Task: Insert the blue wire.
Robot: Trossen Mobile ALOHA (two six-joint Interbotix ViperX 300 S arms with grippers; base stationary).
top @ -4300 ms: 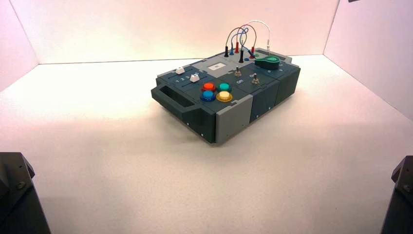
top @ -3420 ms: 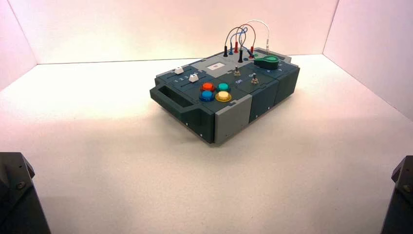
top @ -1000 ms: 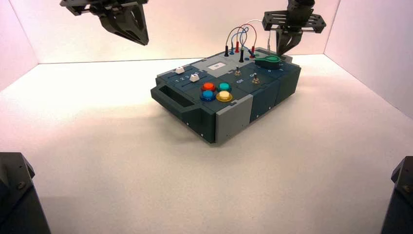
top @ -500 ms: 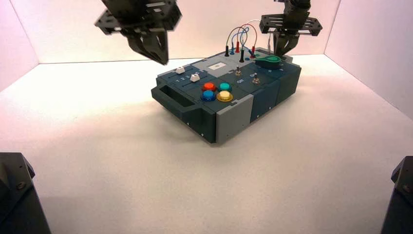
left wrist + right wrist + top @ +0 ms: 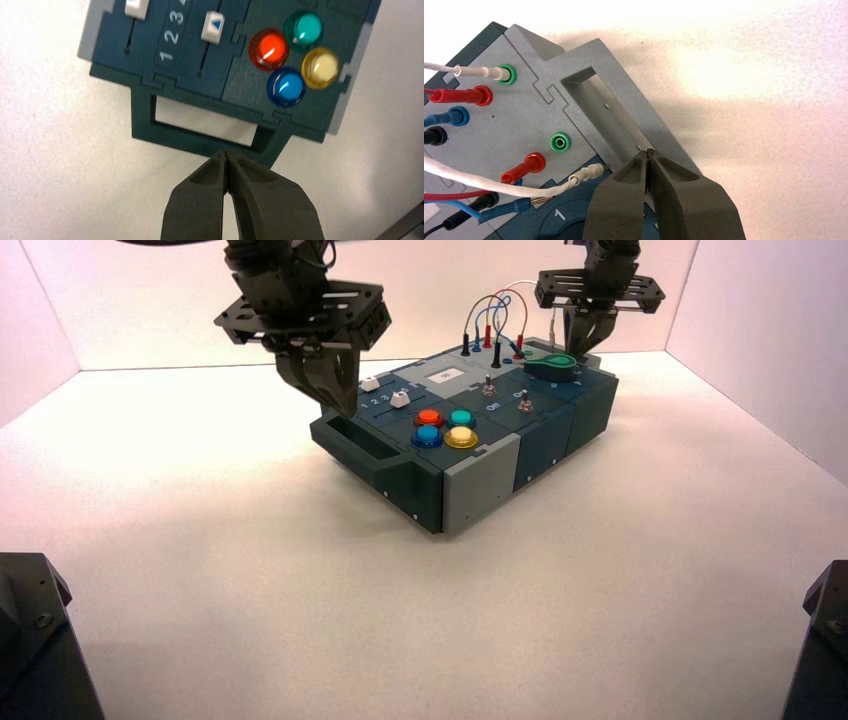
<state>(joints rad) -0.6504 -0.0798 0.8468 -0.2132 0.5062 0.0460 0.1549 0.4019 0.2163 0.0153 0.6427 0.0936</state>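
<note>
The blue wire [image 5: 484, 310] arches over the far end of the dark box [image 5: 470, 475]. In the right wrist view one blue plug [image 5: 453, 116] sits in a blue socket. The other blue plug [image 5: 506, 207] lies loose on the box with its metal pin bare, beside a loose white plug [image 5: 586, 173]. My right gripper [image 5: 649, 153] is shut and empty, above the grey far handle [image 5: 614, 112], right of the wires; it also shows in the high view [image 5: 580, 343]. My left gripper [image 5: 328, 395] is shut and empty, above the near dark handle [image 5: 200, 142].
Red [image 5: 519, 170], black [image 5: 479, 202] and white [image 5: 474, 72] plugs crowd the same socket panel, with a free green socket [image 5: 560, 143]. Four round buttons [image 5: 295, 60] and two white sliders [image 5: 214, 27] lie by the left gripper. A green knob [image 5: 549, 365] sits below the right gripper.
Both arms have come into view since the first frames. In the last second my left gripper dropped and moved right to the box's near handle. My right gripper stayed by the wires.
</note>
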